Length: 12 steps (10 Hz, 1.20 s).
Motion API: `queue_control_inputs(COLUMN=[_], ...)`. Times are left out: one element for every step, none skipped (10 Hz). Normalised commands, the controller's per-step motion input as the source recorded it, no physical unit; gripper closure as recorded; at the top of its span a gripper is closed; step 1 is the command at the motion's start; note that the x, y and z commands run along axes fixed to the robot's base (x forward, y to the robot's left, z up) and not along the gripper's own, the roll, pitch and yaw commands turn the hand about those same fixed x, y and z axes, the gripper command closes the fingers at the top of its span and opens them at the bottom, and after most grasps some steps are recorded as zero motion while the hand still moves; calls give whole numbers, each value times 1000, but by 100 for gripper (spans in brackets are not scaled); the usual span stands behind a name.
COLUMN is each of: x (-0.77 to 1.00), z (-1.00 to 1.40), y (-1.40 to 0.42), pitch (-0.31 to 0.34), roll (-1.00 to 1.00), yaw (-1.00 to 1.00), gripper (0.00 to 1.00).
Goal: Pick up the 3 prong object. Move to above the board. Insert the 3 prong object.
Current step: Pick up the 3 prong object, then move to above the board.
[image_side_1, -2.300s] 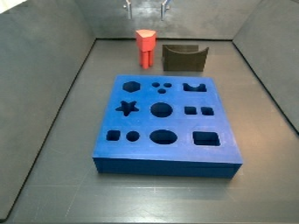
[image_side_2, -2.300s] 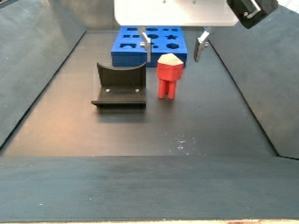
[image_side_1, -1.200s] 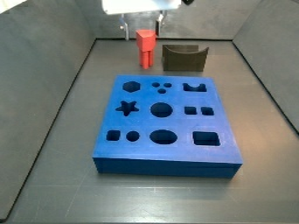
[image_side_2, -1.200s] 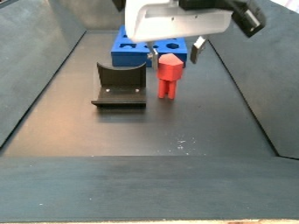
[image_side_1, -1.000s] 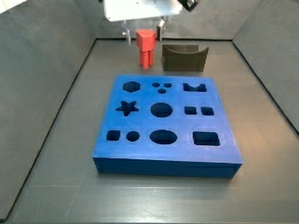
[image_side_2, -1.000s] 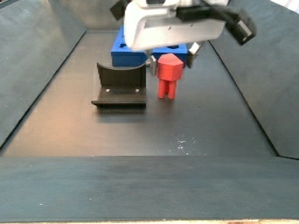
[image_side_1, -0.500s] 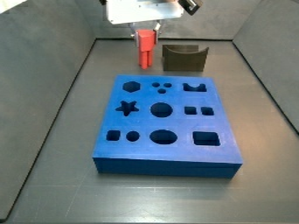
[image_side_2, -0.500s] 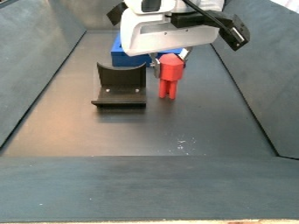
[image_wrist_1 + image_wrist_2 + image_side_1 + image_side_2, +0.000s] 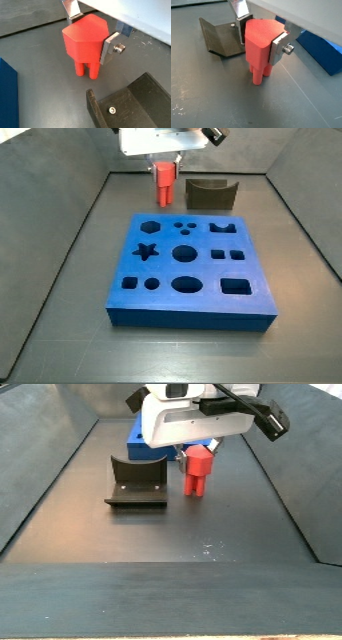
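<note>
Since 2.3 s ago we see the gripper [image 9: 91,31] has dropped over the 3 prong object [image 9: 85,42]; plates flank its wide top, closed on it. Wrist views show its prongs on floor; one side view alone shows whole board [image 9: 191,265] w/ fixture [image 9: 136,482] beside gripper.

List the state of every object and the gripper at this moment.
3 prong object: upright, prongs on the floor, between the fingers.
Gripper: lowered around its top; closed on it.
Board: flat, holes empty.
Fixture: standing beside the peg, untouched.
</note>
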Motion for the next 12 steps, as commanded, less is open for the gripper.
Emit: queue_control_inputs(x=[0, 0, 0, 439, 453, 417, 394, 381, 347, 325, 285, 256], z=[0, 0, 0, 1000, 1000, 1000, 1000, 1000, 1000, 1000, 1000, 1000], y=[0, 0, 0, -476, -473, -422, -396, -380, -339, -318, -275, -249], pitch=[0, 0, 0, -220, -216, -100, -24, 16, 67, 73, 83, 83], roll=[0, 0, 0, -153, -150, -132, -129, -124, -111, -102, -88, -80], yaw=[0, 0, 0, 21, 25, 38, 37, 37, 31, 28, 26, 22], gripper=[100, 100, 100, 100, 100, 100, 100, 100, 100, 100, 100, 100])
